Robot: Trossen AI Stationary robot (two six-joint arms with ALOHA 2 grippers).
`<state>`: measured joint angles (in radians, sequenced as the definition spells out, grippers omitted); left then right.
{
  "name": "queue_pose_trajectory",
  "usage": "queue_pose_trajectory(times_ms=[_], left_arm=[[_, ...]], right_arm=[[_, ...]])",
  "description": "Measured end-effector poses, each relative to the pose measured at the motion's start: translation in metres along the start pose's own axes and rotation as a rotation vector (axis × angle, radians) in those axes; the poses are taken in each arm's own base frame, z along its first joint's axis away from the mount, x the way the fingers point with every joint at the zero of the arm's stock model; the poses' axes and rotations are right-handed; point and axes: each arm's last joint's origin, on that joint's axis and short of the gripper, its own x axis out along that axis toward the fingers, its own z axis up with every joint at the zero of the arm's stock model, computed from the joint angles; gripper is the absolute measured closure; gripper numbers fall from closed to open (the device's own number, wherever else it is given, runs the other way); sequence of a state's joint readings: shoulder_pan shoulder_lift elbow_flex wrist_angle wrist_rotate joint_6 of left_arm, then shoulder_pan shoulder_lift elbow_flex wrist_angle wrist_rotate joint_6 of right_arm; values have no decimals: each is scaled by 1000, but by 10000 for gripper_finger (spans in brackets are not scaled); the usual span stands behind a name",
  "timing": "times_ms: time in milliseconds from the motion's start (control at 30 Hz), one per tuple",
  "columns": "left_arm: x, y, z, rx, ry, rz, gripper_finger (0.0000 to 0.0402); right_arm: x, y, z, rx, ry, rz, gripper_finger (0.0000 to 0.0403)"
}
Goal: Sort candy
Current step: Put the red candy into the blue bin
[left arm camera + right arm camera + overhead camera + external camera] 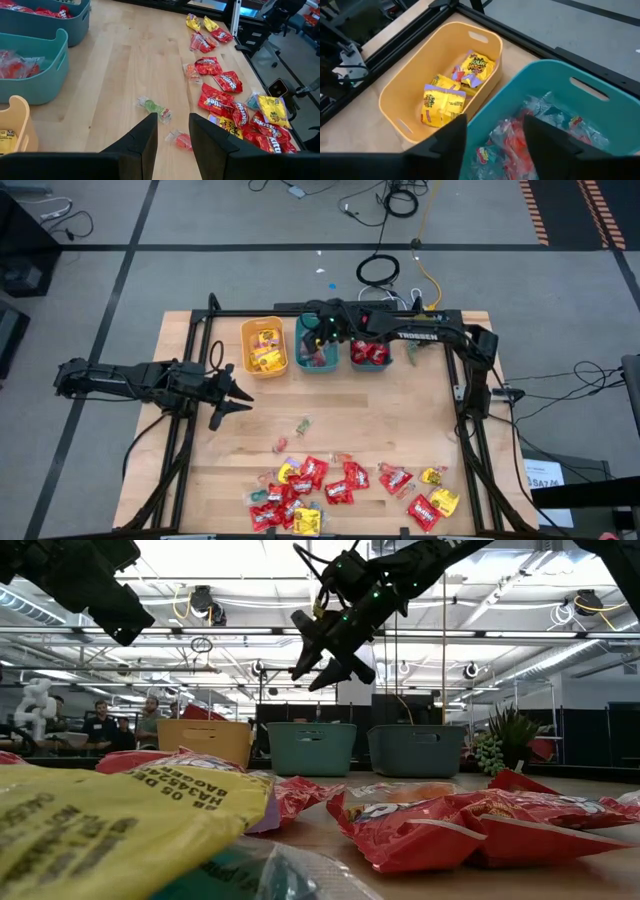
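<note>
Wooden worktop [420, 410]; right gripper [322, 332], fingers apart and empty, above middle teal bin [318, 346], apparently at release; left gripper [240, 400], fingers apart, should next descend on clear-wrapped candy [155, 107].

Both arms are matte black, built of chunky jointed segments. The right arm [420, 332] carries white "TROSSEN" lettering along its long link, and small green lights glow near its wrist. Each gripper ends in two flat, dark, wedge-shaped fingers [142, 142].

Near candy [110, 830] blurred, cut off
</note>
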<state>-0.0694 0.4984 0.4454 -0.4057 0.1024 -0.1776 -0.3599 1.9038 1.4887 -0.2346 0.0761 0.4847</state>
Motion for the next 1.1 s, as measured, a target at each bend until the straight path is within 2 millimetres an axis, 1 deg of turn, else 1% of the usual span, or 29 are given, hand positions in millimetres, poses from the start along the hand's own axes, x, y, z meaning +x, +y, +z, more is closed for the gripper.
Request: queue_pose_trajectory(times_ms=[133, 267, 367, 467, 567, 667, 733, 867, 967, 1100], left_arm=[[0, 0, 0, 0, 0, 1, 281], [0, 0, 0, 1, 0, 1, 281], [0, 0, 0, 2, 0, 1, 281], [0, 0, 0, 1, 0, 1, 281], [0, 0, 0, 2, 0, 1, 281], [0, 0, 0, 4, 0, 2, 281], [0, 0, 0, 7, 0, 1, 281], [0, 0, 0, 9, 0, 2, 281], [0, 0, 0, 10, 0, 2, 281], [0, 0, 0, 20, 0, 2, 281]], right_arm=[[0, 0, -1, 0, 9, -3, 158], [0, -1, -3, 22, 29, -14, 128], [0, -2, -4, 23, 38, -19, 117], [-3, -2, -4, 35, 46, -23, 116], [-16, 0, 1, 41, 45, -23, 123], [-39, 1, 7, 47, 55, -31, 133], [-58, 1, 9, 57, 76, -46, 140], [-103, 2, 9, 92, 134, -79, 153], [-137, 8, 1, 115, 182, -128, 162], [-176, 21, -24, 120, 258, -247, 174]])
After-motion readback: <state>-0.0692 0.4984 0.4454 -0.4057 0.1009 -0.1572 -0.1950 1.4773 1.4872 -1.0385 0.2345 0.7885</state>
